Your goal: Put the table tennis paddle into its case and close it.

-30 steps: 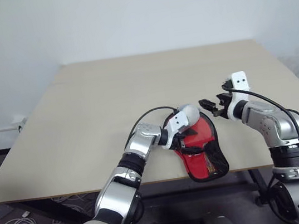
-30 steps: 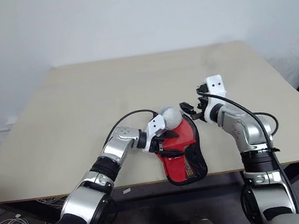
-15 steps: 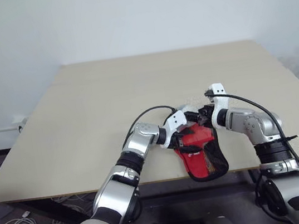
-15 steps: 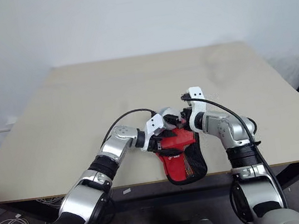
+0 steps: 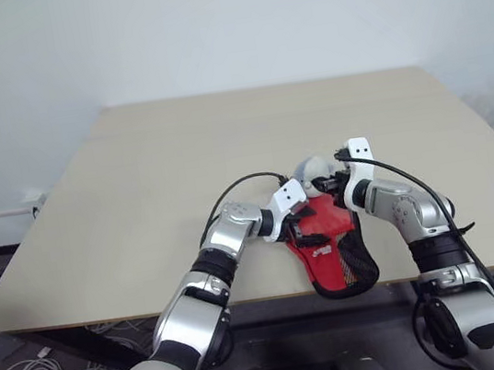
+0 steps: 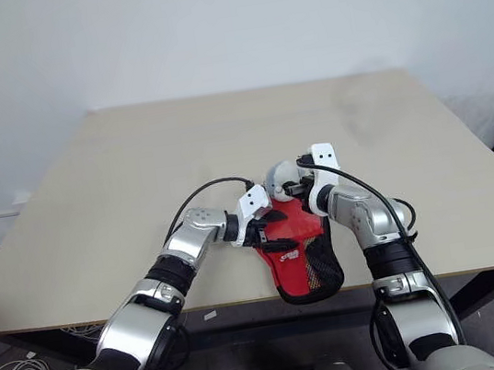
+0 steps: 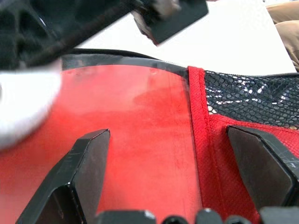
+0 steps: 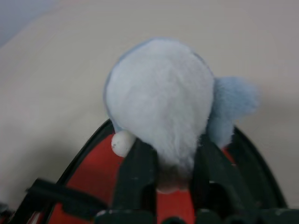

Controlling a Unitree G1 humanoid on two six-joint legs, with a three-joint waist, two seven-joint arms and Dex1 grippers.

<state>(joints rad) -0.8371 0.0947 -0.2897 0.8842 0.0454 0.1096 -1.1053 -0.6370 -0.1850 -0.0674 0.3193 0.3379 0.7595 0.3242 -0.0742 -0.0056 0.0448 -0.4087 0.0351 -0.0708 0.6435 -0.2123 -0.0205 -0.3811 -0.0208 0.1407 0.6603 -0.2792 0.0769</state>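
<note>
**Both claws crowded over the red case at the front of the desk**

Starting from the left: the left claw (image 7: 175, 184) sits right over the case (image 5: 332, 245), its two black fingers (image 7: 79, 175) spread wide with the red fabric and the edge of the black mesh panel showing between them. The fingers hover just over the fabric, and whether they actually touch it is hard to tell. Nothing is pinched there.

The case itself lies near the front edge of the desk (image 5: 135, 183), red side up, with the mesh end pointing toward the robot and poking a bit past the desk edge. The black zip rim runs around it. The table tennis paddle can't be made out apart from the case, so no call on that one.

At the far end of the case is a small fluffy grey-white lump (image 8: 161, 105) with a bluish tuft on one side. The right claw (image 8: 170, 163) comes in from the right and is clamped on the bottom of that lump, fingers squeezed close together with the fluff bulging above them.
</note>
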